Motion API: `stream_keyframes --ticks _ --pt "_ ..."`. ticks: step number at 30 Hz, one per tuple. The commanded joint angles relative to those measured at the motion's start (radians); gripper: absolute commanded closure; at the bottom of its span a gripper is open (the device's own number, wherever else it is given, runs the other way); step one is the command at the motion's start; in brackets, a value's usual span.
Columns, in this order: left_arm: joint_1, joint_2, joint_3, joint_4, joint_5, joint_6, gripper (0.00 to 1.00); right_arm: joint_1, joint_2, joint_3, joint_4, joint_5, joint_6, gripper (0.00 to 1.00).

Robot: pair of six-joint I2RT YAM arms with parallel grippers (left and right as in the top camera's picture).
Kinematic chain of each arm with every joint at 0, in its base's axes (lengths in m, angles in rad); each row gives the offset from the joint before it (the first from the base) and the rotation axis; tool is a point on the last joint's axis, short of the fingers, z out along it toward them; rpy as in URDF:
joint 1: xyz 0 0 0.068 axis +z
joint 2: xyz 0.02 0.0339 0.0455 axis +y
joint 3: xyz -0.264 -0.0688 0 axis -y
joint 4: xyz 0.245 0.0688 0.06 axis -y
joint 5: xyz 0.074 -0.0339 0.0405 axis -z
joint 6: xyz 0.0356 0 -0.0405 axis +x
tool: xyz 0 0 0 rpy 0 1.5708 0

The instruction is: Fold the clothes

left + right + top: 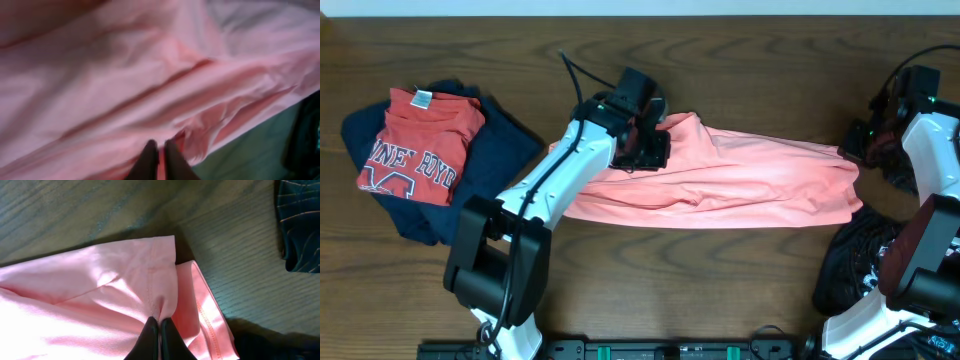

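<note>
The left gripper (160,159) is just opening over a ridge of the salmon-pink shirt (750,178) near its upper left edge. The right gripper (160,330) clamps the hemmed corner at its right end. The shirt lies stretched between them on the wooden table (720,280). A fold appears to be in preparation, so next the left gripper should close on the shirt again while the right one keeps its hold.

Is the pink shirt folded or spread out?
Spread out: the pink shirt lies stretched, wrinkled, across the table, pinched by the right pincer.
</note>
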Motion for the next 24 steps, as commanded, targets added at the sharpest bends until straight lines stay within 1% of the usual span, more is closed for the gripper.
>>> stream_keyframes --ticks 1,2,5,6,14,21,23,24 --pt "0.003 -0.005 0.003 0.087 0.009 -0.005 0.42 -0.011 -0.016 0.012 -0.006 0.027 0.019 0.99" --pt "0.003 -0.004 0.003 0.132 0.004 -0.005 0.34 -0.011 -0.016 0.012 -0.008 0.027 0.019 0.99" --pt "0.003 0.009 0.003 0.263 -0.002 -0.005 0.23 -0.011 -0.016 0.012 -0.016 0.027 0.019 0.99" --pt "0.003 0.020 0.004 0.308 -0.003 -0.005 0.21 -0.011 -0.016 0.012 -0.018 0.027 0.019 0.99" --pt "-0.003 0.152 0.004 0.547 -0.002 -0.005 0.21 -0.010 -0.016 0.012 -0.018 0.017 0.019 0.99" --pt "-0.013 0.259 0.004 0.710 -0.024 -0.005 0.21 -0.007 -0.016 0.012 -0.014 0.017 0.019 0.99" --pt "-0.016 0.285 0.004 0.731 -0.024 -0.006 0.25 -0.006 -0.016 0.012 -0.015 0.017 0.019 0.99" --pt "-0.016 0.293 0.004 0.734 -0.024 -0.006 0.30 -0.006 -0.016 0.012 -0.014 0.017 0.019 0.99"
